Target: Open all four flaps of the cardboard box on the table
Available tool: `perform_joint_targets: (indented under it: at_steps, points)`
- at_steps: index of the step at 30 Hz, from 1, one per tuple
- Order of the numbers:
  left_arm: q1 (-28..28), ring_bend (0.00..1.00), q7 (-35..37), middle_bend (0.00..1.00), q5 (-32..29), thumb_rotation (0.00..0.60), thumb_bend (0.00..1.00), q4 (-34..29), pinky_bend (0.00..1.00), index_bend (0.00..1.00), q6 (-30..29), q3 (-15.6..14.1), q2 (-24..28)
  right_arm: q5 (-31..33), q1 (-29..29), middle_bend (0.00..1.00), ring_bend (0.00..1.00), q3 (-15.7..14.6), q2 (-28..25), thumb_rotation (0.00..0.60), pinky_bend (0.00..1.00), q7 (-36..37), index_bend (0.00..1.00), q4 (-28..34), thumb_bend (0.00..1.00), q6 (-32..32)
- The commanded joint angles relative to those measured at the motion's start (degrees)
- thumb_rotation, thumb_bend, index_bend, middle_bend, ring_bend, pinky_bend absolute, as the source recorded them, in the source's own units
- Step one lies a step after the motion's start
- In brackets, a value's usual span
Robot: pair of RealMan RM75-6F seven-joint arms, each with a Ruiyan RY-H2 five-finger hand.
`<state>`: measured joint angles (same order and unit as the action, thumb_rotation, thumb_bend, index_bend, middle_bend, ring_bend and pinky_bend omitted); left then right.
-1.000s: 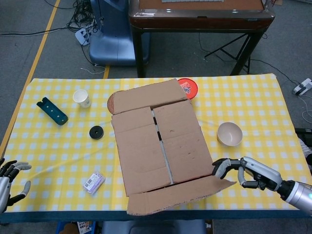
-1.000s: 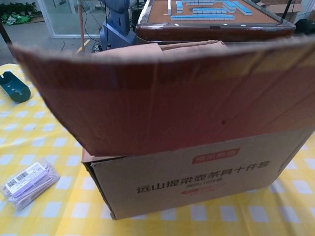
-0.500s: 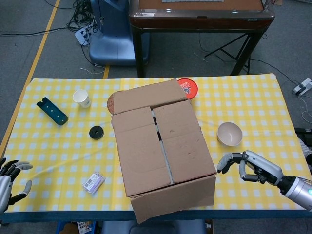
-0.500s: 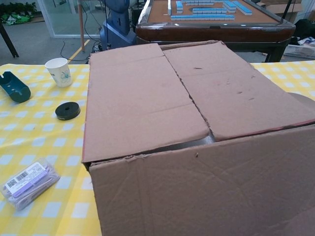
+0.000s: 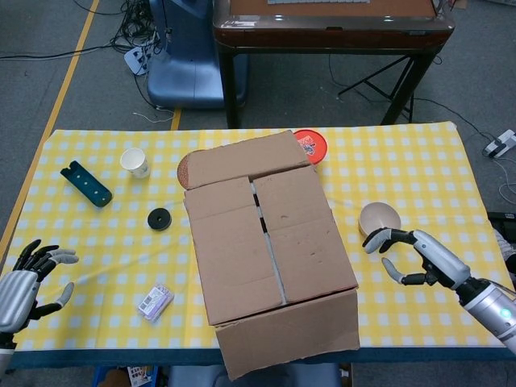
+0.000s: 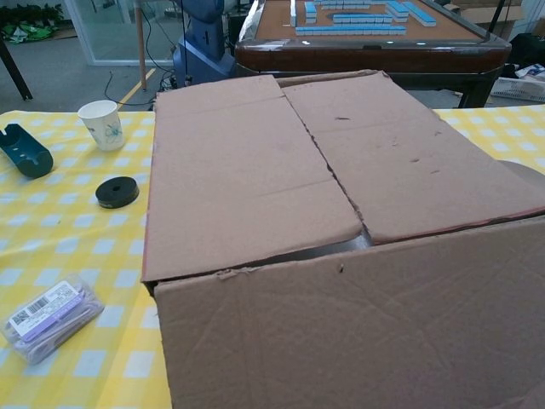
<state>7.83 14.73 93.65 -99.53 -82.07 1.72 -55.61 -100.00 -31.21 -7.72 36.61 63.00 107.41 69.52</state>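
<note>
- The right hand [image 5: 407,256] is hovering over the tablecloth off the box's right side, fingers spread apart and holding nothing; it is sitting just beside the beige bowl [image 5: 379,218] and apart from the box, probably because it needs room before reaching in for a flap.
- The left hand [image 5: 28,282] is moving near the table's left front corner, also spread wide and empty, well apart from everything, so it is not crowding the work.
- The cardboard box [image 5: 266,258] is standing in the middle of the table [image 5: 97,234], turned slightly askew, its front reaching the near edge.
- The near flap [image 5: 290,330] is hanging down over the box's front wall, and the far flap [image 5: 242,160] is lying folded outward toward the back, so these two are looking done.
- The two inner flaps, left flap [image 6: 243,175] and right flap [image 6: 409,162], are lying flat and meeting along the centre seam, keeping the top closed; by my judgement, these are what is remaining.
- The right flap's outer edge is facing the right hand, but it is the hinge; the place to lift is at the centre seam.
- Off to the left, a paper cup [image 5: 135,162], a black disc [image 5: 160,218], a teal holder [image 5: 85,184] and a wrapped packet [image 5: 155,301] are lying clear of the box; a red lid [image 5: 310,145] is peeking out behind the far flap.
</note>
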Motion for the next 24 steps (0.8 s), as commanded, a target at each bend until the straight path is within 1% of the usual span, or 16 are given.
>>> perform_joint_targets:
  at_steps: [1,4,5,7,9,11,12,14,17,19,22,24]
  points:
    - [6.83,0.16,7.68,0.27,5.36,0.600,0.43,-0.61,0.00,0.38,4.85,1.52,2.16,8.56,3.14,0.27,0.24,3.12,1.25,0.600,0.30,-11.63,0.36,4.27,0.36,-0.95]
    - [11.66,0.15,9.49,0.27,8.98,0.600,0.43,-0.46,0.00,0.36,8.01,2.40,2.42,11.26,4.54,0.25,0.22,4.32,2.08,0.600,0.28,-16.84,0.34,4.96,0.35,0.24]
    - [13.21,0.15,9.71,0.27,10.06,0.589,0.43,-0.50,0.00,0.36,9.41,2.47,2.69,12.09,5.04,0.24,0.21,4.77,2.45,0.600,0.27,-18.95,0.33,5.14,0.35,0.94]
    - [16.80,0.13,11.21,0.26,12.02,0.533,0.43,-1.16,0.00,0.36,12.30,2.80,2.95,13.91,6.14,0.23,0.20,5.68,3.19,0.600,0.26,-23.77,0.32,5.72,0.35,2.36]
    - [20.14,0.12,12.56,0.24,13.53,0.448,0.44,-1.29,0.00,0.36,14.47,3.35,2.44,15.57,7.04,0.22,0.19,6.46,3.65,0.600,0.26,-27.53,0.31,6.48,0.35,3.35]
    - [22.85,0.12,12.83,0.24,14.81,0.371,0.44,-1.08,0.00,0.36,15.97,3.88,1.55,16.72,7.68,0.21,0.18,7.10,3.92,0.600,0.25,-29.53,0.29,7.15,0.36,3.95]
    - [24.48,0.11,12.76,0.24,15.50,0.353,0.44,-0.88,0.00,0.36,16.67,4.28,0.68,17.33,8.09,0.20,0.18,7.53,4.12,0.600,0.25,-30.48,0.28,7.47,0.36,4.40]
    - [26.77,0.11,12.47,0.24,16.46,0.336,0.45,-0.69,0.00,0.36,17.52,4.80,-0.83,18.02,8.71,0.20,0.18,8.15,4.50,0.600,0.25,-31.79,0.28,7.81,0.37,5.14]
    - [30.30,0.11,11.14,0.24,17.39,0.291,0.44,-1.03,0.00,0.36,19.47,5.54,-2.87,18.88,9.70,0.20,0.17,9.13,5.09,0.600,0.25,-33.75,0.28,8.24,0.37,6.39]
    - [32.65,0.11,9.77,0.24,17.01,0.285,0.44,-1.87,0.00,0.36,21.67,6.12,-3.85,19.46,10.16,0.20,0.17,9.53,5.17,0.600,0.25,-34.36,0.28,8.62,0.37,6.30]
    - [35.72,0.11,7.11,0.24,15.24,0.262,0.44,-3.15,0.00,0.35,24.83,7.53,-4.91,20.07,10.45,0.20,0.17,9.86,4.60,0.600,0.25,-34.60,0.28,9.17,0.38,5.08]
    - [37.40,0.11,4.16,0.24,12.45,0.244,0.44,-4.56,0.00,0.35,27.70,8.62,-5.92,20.27,10.72,0.20,0.17,10.21,4.36,0.600,0.25,-35.06,0.28,9.33,0.38,4.78]
